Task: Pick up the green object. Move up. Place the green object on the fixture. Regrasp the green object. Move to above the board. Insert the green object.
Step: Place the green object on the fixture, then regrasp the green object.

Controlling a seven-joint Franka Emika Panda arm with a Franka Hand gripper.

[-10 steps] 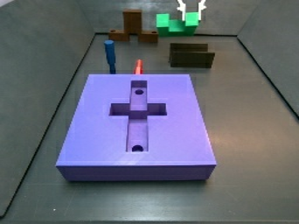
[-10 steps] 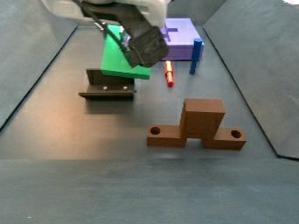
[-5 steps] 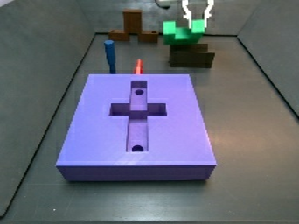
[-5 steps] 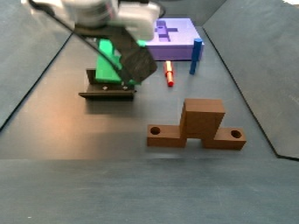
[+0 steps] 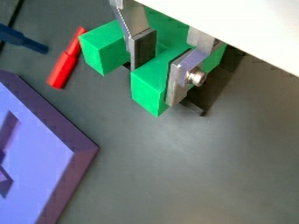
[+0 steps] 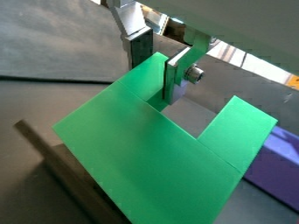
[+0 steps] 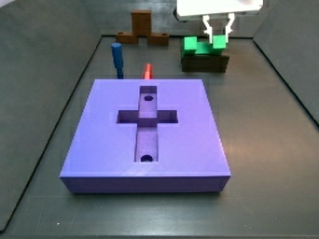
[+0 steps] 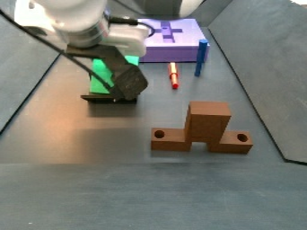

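The green object (image 7: 200,46) rests on the fixture (image 7: 206,63) at the far right of the floor, past the board (image 7: 187,126). My gripper (image 7: 215,38) reaches down onto it from above. In both wrist views the fingers are shut on one prong of the green object (image 5: 152,87) (image 6: 128,149), a dark pad on one side and a silver plate on the other, at the gripper (image 5: 163,66) (image 6: 160,68). The fixture (image 5: 212,87) (image 6: 59,166) shows dark beneath the piece. In a side view the arm covers most of the green object (image 8: 106,63) and the fixture (image 8: 106,97).
A blue upright peg (image 7: 118,58) and a red piece (image 7: 147,71) stand just beyond the board's far edge. The brown upside-down-T-shaped piece (image 7: 145,31) (image 8: 206,128) sits apart from the fixture. Dark walls enclose the floor on both sides.
The gripper has come down with the green object, from hanging above the fixture to resting the piece on it.
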